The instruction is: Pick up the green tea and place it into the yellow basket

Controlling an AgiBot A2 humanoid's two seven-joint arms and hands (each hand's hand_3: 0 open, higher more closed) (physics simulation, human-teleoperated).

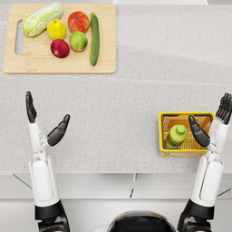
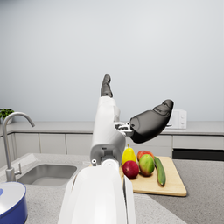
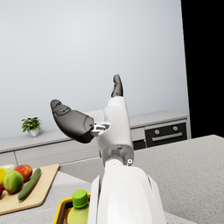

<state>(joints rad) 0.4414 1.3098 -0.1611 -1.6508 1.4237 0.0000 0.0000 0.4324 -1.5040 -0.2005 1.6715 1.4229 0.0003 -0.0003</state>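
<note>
We see the green tea bottle with a green cap standing in the yellow wire basket; our right hand above it and our left hand are both spread wide, holding nothing.

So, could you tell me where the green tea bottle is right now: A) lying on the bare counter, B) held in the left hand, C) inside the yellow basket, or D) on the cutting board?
C: the green tea bottle stands inside the yellow basket, beside the open right hand.
</note>
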